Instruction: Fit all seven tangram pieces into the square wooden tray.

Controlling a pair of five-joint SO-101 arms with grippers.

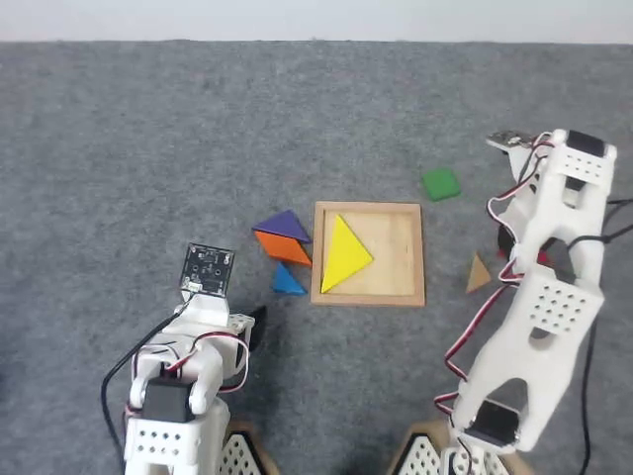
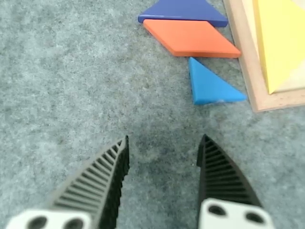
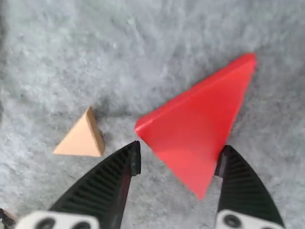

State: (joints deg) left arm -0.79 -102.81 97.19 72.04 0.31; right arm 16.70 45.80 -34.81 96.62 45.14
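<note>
Our left gripper (image 2: 165, 138) hangs, ribbed jaws spread, over fuzzy grey carpet (image 2: 57, 71). Our right gripper (image 3: 180, 145) straddles a smooth red triangle (image 3: 200, 119), jaws apart, perhaps touching it

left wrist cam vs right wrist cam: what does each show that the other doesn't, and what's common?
Left wrist, not right: the blue triangle, orange parallelogram, purple triangle, and a corner of the tray holding the yellow triangle, beyond the open left gripper. Right wrist, not left: the red triangle between the fingers of the open right gripper, with the tan triangle beside it. Both: grey mat.
</note>
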